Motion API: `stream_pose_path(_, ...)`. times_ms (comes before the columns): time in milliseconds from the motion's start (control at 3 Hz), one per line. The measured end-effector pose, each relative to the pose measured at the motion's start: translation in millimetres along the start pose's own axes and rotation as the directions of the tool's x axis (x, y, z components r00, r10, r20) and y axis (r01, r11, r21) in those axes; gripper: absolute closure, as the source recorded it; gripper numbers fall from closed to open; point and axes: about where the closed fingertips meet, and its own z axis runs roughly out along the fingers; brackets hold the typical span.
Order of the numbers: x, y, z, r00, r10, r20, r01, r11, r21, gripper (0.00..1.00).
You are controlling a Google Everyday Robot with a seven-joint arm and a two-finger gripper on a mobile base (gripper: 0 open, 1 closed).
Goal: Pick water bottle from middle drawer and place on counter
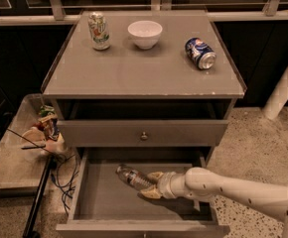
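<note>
The water bottle [130,176] lies on its side on the floor of the open middle drawer [102,200], cap toward the back left. My gripper [151,184] reaches in from the right, low in the drawer. Its fingers are spread, one on each side of the bottle's near end, and closing on it. The pale arm stretches off to the lower right. The grey counter [144,73] is the cabinet top above.
On the counter stand a green can [99,30], a white bowl [145,33] and a blue can [200,53] lying on its side. A shut drawer front with a small knob [144,135] overhangs the open drawer. A low side table with clutter [44,128] and cables [62,175] stands left.
</note>
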Motion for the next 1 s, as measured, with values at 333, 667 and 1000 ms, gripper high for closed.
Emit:
stream_pose_path(333,-6.3,3.4,-3.6,1.000,-0.006,-0.013,0.006,0.9998,-0.019,0.87)
stream_pose_path(667,-20.2,6.1,-21.0,0.999,-0.021,-0.024,0.019,0.9986,-0.050,1.00)
stream_pose_path(1000,-41.8,7.3,-51.6,0.999,-0.044,-0.001,0.044,0.9966,-0.069,1.00)
